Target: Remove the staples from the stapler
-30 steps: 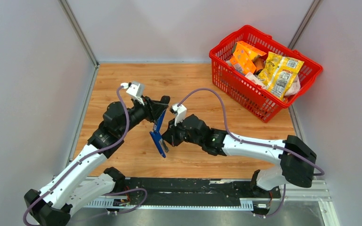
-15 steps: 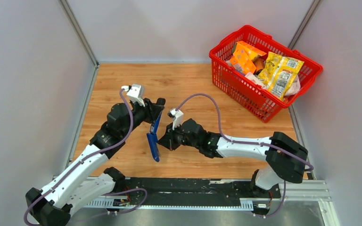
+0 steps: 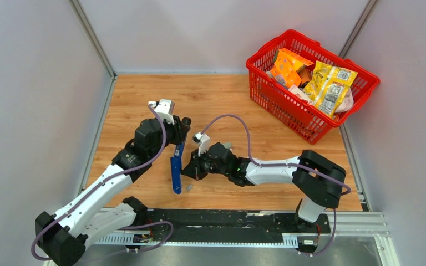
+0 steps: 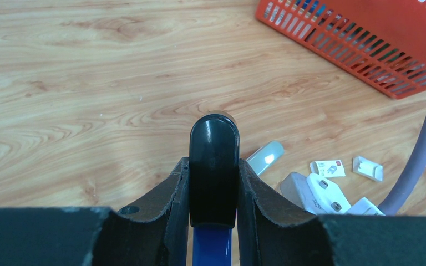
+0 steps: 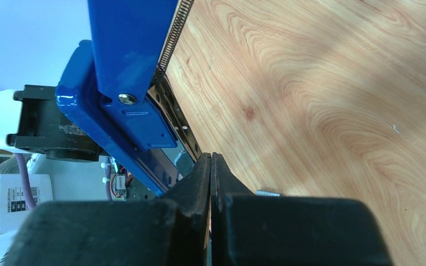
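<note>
The blue stapler (image 3: 175, 168) hangs opened, its tip just above the wood. My left gripper (image 3: 180, 143) is shut on its black rear end, which the left wrist view shows clamped between the pads (image 4: 213, 166). My right gripper (image 3: 188, 169) is shut just right of the stapler's lower part. In the right wrist view its fingers (image 5: 211, 160) are pressed together with nothing visible between them, beside the stapler's blue arm and spring (image 5: 127, 66). A short silvery strip of staples (image 3: 188, 187) lies on the wood by the stapler's tip. It also shows in the right wrist view (image 5: 267, 193).
A red basket (image 3: 277, 100) with snack packets stands at the back right. Two small white printed boxes (image 4: 327, 168) and a pale grey piece (image 4: 266, 157) lie on the wood behind the right wrist. Grey walls enclose the table on three sides.
Both grippers moved left and toward the near edge, and the stapler swung to hang nearly straight down. The staple strip now lies on the wood near its tip.
</note>
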Tool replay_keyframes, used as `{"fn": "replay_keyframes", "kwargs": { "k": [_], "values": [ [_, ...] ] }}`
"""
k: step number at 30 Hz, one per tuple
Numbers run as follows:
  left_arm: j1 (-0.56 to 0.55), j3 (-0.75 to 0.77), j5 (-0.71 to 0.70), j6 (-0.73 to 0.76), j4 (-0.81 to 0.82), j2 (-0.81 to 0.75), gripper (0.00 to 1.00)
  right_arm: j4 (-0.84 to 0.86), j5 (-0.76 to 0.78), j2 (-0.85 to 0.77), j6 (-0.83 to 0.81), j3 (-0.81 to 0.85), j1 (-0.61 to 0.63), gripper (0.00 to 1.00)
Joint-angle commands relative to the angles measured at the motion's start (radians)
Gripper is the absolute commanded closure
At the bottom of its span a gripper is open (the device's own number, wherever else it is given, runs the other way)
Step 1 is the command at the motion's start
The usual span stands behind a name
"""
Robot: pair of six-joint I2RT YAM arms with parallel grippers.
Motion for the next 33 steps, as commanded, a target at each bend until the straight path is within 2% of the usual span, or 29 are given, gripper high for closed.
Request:
{"fn": "replay_keyframes", "kwargs": {
  "k": [1,12,21,26,33],
  "values": [
    [0.004,0.041,-0.021,0.009,0.064,-0.017,1.0,0.098,-0.043,-0.014,0.015,0.011,0.0,1.0],
    [0.004,0.12,0.037,-0.011,-0.017,-0.053,1.0,-0.028,0.023,-0.107,-0.064,0.008,-0.021,1.0],
    [0.002,0.189,0.065,-0.008,-0.094,-0.119,1.0,-0.222,0.172,-0.273,-0.179,0.008,-0.032,1.0],
    [0.004,0.206,0.042,0.007,-0.097,-0.136,1.0,-0.316,0.287,-0.362,-0.235,-0.003,-0.03,1.0],
    [0.002,0.235,0.057,-0.008,-0.062,-0.136,1.0,-0.382,0.313,-0.438,-0.242,-0.029,-0.032,1.0]
  ]
}}
